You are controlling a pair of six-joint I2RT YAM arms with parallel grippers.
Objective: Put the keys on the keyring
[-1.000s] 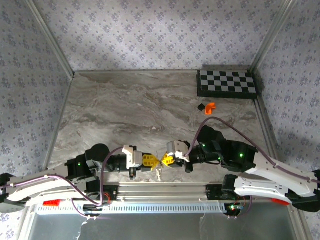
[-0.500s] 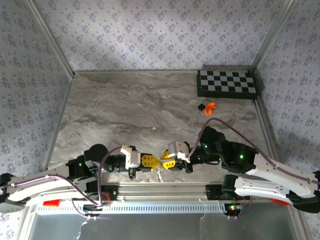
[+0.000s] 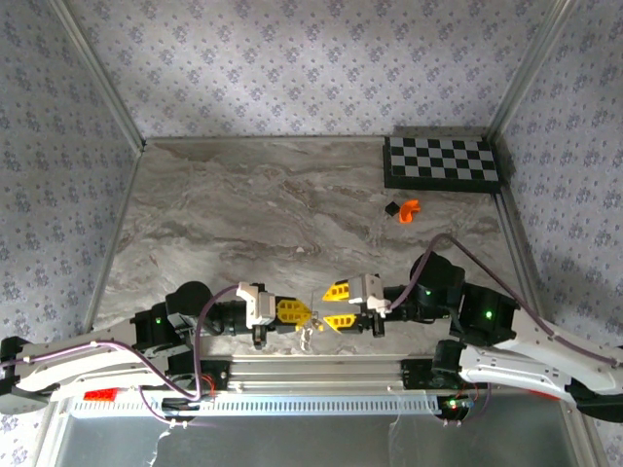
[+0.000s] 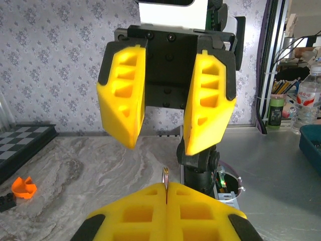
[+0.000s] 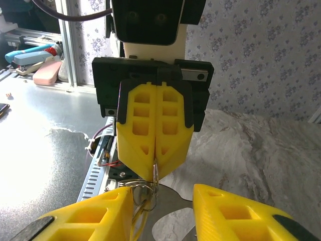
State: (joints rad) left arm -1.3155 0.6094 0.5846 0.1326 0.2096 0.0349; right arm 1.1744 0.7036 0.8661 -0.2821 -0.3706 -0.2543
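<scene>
Silver keyring (image 5: 152, 193) in left pincer (image 5: 156, 164)

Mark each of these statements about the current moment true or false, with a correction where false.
1. The left hand is shut, with the keyring pinched at the tips of its yellow pads. True.
2. The right hand is clamped shut on the same keyring. False: its jaws stand open, facing the left hand.
3. The orange piece lies close to the checkerboard. True.
4. The checkerboard sits in the far left corner of the table. False: it is in the far right corner.
</scene>
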